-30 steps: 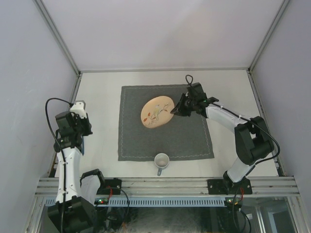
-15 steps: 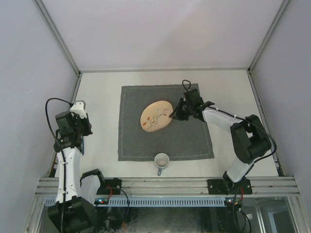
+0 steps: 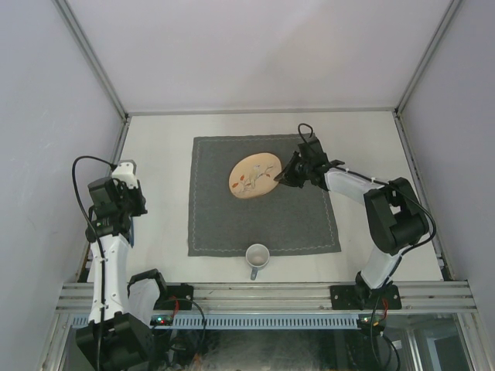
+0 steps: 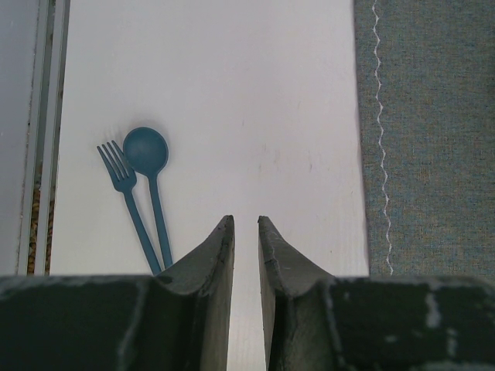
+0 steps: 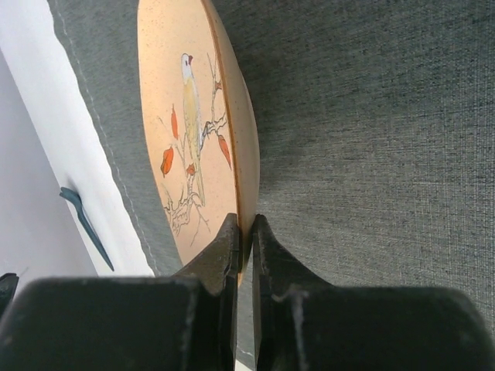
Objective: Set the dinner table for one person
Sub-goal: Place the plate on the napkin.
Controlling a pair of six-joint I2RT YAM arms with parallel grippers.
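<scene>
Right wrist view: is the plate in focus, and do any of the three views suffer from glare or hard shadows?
Right wrist view: the plate and the cloth weave are sharp; the right gripper, near the lens, is dark and slightly soft. Left wrist view: fork and spoon crisp, only faint shadows. Top external view: even light on the table, no glare.

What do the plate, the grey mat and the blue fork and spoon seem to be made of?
Plate: probably ceramic, matte speckled peach surface with a painted bird. Mat: woven fabric, visible weave, white zigzag stitching near the edge. Fork and spoon: likely plastic, uniform matte blue, no metallic shine.
</scene>
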